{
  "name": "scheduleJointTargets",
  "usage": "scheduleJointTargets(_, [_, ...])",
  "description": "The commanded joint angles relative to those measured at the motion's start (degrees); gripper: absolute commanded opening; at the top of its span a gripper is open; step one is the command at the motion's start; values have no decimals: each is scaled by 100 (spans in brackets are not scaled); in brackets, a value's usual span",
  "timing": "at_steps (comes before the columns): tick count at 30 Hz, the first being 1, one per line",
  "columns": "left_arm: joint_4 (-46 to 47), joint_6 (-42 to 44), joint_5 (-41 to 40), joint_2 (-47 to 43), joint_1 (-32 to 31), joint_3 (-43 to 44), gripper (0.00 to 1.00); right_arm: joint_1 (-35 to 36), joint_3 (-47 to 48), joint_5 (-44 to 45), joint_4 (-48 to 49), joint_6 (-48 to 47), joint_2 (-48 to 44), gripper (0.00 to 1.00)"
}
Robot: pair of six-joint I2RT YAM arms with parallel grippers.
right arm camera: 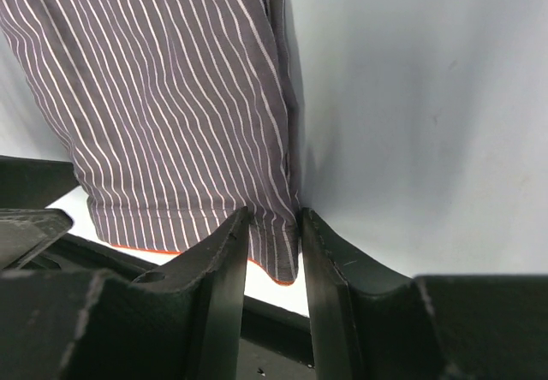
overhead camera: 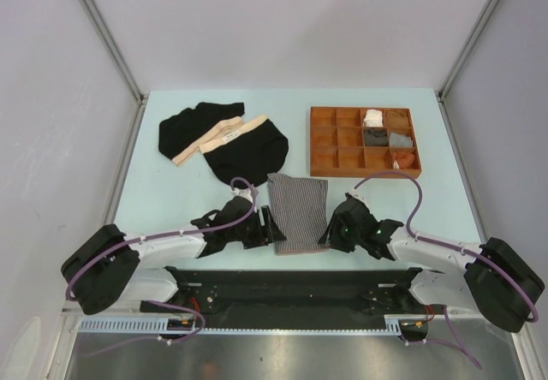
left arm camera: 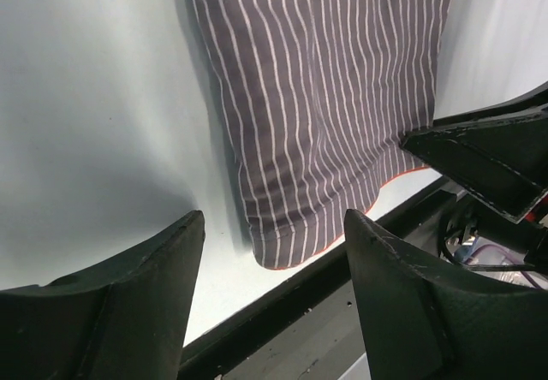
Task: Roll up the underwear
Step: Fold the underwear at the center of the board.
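Limp striped boxer short [overhead camera: 298, 209] (light cloth): grip at the near corners. Right gripper [right arm camera: 274, 217] pinches one; left gripper [left arm camera: 272, 226] is open, straddling the other.

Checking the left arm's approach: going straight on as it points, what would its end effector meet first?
Most likely the near corner of the grey striped boxer short, just ahead of the open left end effector; depth is unclear.

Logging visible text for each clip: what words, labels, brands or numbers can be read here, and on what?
No text can be read in any view.
The striped boxer short, the black briefs and the brown tray show no legible lettering; any small label is too small to make out.
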Motion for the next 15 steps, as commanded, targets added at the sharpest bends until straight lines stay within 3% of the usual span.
scheduleJointTargets(1, [453, -334, 207, 151, -75, -170, 69, 69, -61, 116, -169, 77, 124, 36])
scheduleJointTargets(15, [462, -492, -30, 547, -277, -399, 51, 113, -61, 177, -416, 148, -25, 38])
